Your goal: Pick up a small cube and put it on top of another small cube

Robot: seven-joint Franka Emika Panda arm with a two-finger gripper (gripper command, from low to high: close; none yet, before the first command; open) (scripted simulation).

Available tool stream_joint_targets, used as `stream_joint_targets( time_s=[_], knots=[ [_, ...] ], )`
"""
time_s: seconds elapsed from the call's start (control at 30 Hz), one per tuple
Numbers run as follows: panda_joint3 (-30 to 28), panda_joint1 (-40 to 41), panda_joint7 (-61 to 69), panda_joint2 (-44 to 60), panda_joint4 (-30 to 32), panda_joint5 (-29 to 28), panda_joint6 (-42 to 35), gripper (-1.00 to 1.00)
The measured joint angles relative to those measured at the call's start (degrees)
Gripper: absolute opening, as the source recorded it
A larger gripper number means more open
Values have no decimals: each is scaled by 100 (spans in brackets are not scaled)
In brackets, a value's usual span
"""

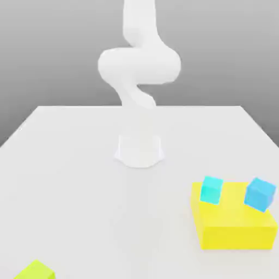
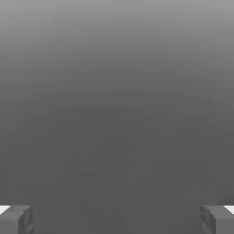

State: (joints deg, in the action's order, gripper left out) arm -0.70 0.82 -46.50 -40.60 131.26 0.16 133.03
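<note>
In the hand view, a gripper (image 2: 117,220) with jaws spread wide, near the two lower corners of the picture, and with nothing visible in its grasp. Between the fingers (image 2: 14,220), just plain grey, darker low down and paler higher up. In the exterior view, a white robot arm (image 1: 139,65), rising from a base (image 1: 139,151) on the pale table (image 1: 82,190) and out past the top edge. Toward the exterior view's right, a broad yellow block (image 1: 235,237), flat on the table. Over its top face in that view, a cyan cube (image 1: 211,190) near the left rear corner and, well apart from it, a blue cube (image 1: 259,195) overlapping the right edge, with a corner toward the camera. Impossible to tell whether in full contact with the block. At the exterior view's lower left, far from both, a yellow-green cube (image 1: 36,271), partly cut off by the bottom edge.
</note>
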Motion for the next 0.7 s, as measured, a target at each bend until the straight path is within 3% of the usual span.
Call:
stream_joint_targets(
  time_s=[0.7],
  knots=[
    [-682,715,-381,4400,-439,374,1045,0]
  ],
)
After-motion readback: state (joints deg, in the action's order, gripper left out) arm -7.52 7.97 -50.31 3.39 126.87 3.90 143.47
